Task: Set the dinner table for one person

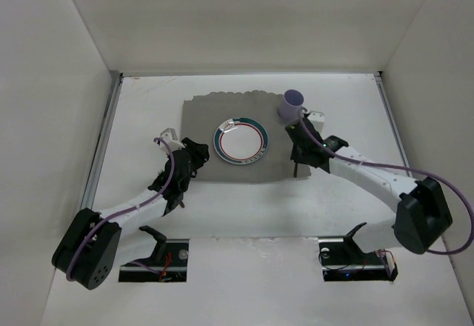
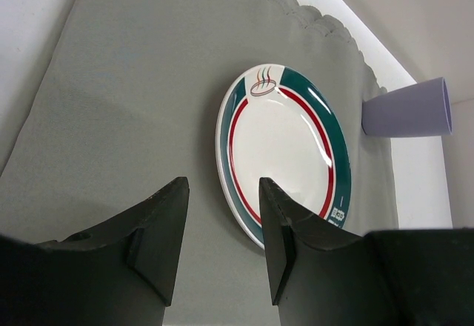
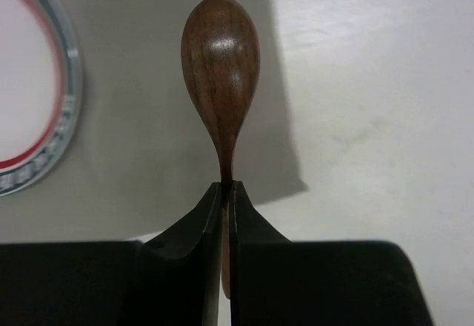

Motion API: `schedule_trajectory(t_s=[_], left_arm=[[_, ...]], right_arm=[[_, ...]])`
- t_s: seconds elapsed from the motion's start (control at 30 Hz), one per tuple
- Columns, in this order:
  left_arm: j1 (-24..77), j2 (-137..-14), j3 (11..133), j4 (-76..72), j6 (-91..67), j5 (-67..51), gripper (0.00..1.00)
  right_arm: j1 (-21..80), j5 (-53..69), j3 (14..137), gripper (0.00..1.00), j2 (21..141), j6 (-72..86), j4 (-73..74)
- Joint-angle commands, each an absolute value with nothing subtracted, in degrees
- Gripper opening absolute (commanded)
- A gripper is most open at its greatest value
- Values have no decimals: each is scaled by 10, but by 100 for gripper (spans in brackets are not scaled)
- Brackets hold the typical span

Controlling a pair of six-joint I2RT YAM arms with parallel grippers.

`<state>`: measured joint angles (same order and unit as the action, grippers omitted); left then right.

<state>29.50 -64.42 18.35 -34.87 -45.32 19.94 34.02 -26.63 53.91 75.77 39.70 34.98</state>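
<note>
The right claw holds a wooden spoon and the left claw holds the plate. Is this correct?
Not quite. The left claw is open and empty; the plate lies on the placemat ahead of it, as the left wrist view shows. The right claw does hold the wooden spoon.

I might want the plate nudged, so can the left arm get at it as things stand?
Probably yes. The left gripper is open and empty, facing the plate across bare placemat; the right gripper, shut on the spoon, is off to the plate's other side.
</note>
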Motion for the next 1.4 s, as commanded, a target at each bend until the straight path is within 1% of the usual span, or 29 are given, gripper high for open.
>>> schedule_trajectory(t_s=[0.0,0.23,0.5,0.67,0.77,0.87,0.97,1.07,1.1,1.23,1.3,1.37], left_arm=[[293,-637,188,-367,-454,203,41],[291,-649,191,-363,-455,203,40],[291,-661,196,-360,-455,203,40],[290,-664,197,-360,-454,206,40],[291,-664,198,-359,-451,208,40],[290,-664,207,-346,-446,218,40],[292,-666,218,-319,-439,236,40],[298,-667,233,-290,-430,269,40],[298,-667,239,-277,-430,272,40],[298,-655,262,-200,-439,284,39],[290,-648,275,-153,-441,279,33],[278,-635,299,-79,-437,276,22]], right_arm=[[363,-244,593,6,825,344,282],[342,-185,664,7,941,305,228],[312,-170,676,11,1000,293,210],[313,-174,668,26,997,286,203],[314,-178,666,32,983,283,204],[319,-178,661,40,948,283,208],[331,-181,643,44,901,282,203],[341,-215,610,42,843,294,167],[346,-230,595,37,821,294,143],[370,-265,531,9,745,288,35],[371,-273,507,5,715,294,6],[371,-284,472,4,675,296,-29]])
